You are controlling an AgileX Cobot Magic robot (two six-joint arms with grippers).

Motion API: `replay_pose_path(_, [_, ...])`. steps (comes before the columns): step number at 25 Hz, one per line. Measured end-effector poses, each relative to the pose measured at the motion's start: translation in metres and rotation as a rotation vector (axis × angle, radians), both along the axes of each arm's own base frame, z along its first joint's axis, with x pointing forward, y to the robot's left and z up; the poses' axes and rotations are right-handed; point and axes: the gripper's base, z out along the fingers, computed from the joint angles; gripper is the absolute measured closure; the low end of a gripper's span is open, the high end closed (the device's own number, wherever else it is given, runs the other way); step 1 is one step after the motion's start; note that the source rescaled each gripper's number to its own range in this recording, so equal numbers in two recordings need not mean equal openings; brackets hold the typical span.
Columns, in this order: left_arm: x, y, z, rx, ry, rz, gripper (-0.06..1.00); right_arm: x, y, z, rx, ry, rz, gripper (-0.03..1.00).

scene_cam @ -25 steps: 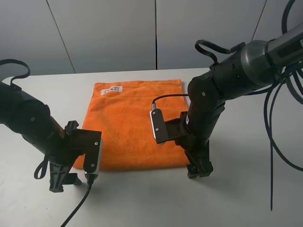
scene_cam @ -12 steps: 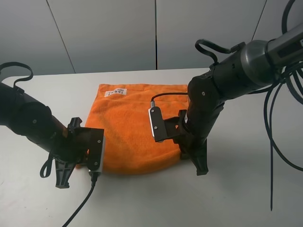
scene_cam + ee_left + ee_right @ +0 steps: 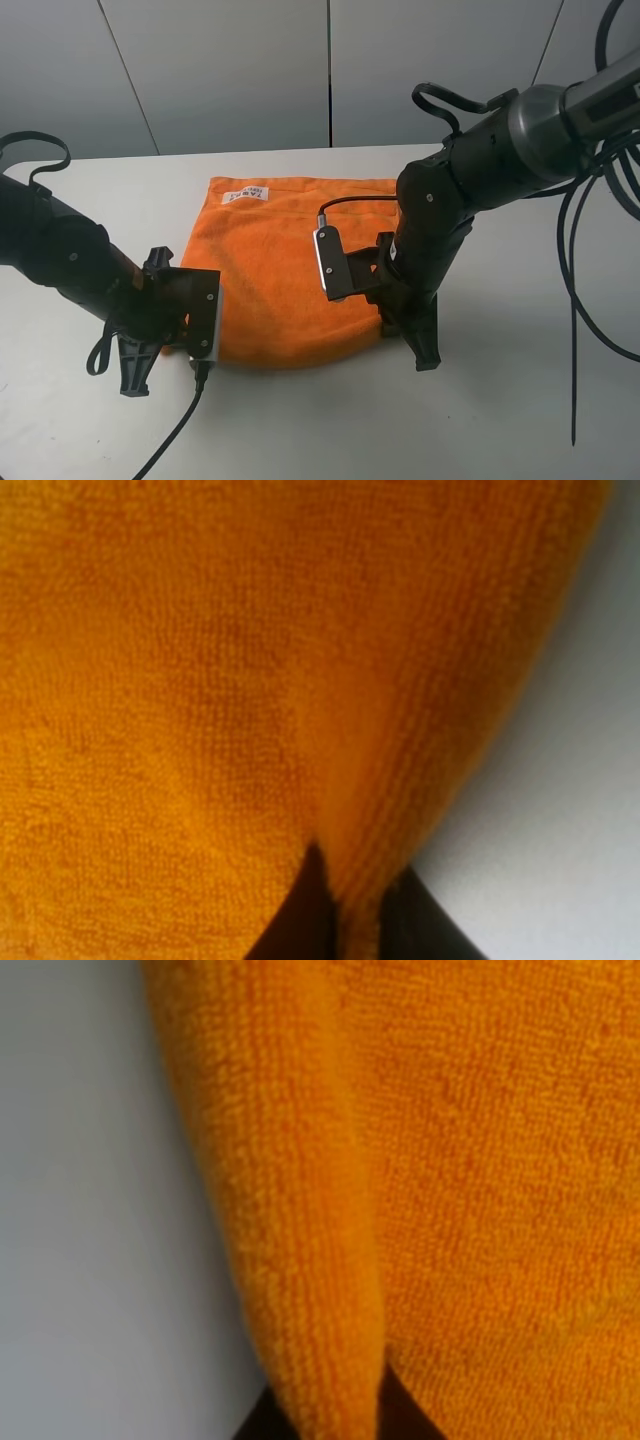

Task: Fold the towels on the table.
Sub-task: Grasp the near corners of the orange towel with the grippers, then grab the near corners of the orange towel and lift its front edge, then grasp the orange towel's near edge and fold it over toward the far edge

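The bright orange towel lies on the white table, its white label at the far left corner. Its near edge is raised and bulges between the two arms. My left gripper is at the near left corner and is shut on the towel, a fold of cloth pinched between its dark fingertips. At the near right corner my right gripper is likewise shut on the towel, with a rolled edge clamped between its fingertips. Both corners are hidden behind the arms in the high view.
Black cables hang at the right, and one trails from the left wrist camera to the table's front edge. A grey panelled wall stands behind the table. Bare white tabletop shows beside the towel.
Both grippers have shut on the towel's near corners and drawn them up and inward, so the near edge now bulges. Hardly anything moved in the last half second.
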Motion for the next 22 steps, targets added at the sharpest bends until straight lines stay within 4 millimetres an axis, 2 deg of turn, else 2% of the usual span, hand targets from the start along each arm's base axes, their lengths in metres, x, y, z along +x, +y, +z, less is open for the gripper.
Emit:
replay_pose_path(15, [-0.003,0.002,0.006,0.006,0.009,0.006,0.94,-0.007,-0.005,0.021,-0.02,0.032,0.012,0.96])
replay_pose_path(22, [-0.011,0.007,0.027,0.021,0.039,0.019,0.94,-0.012,-0.004,0.031,-0.06,0.149,-0.017,0.96])
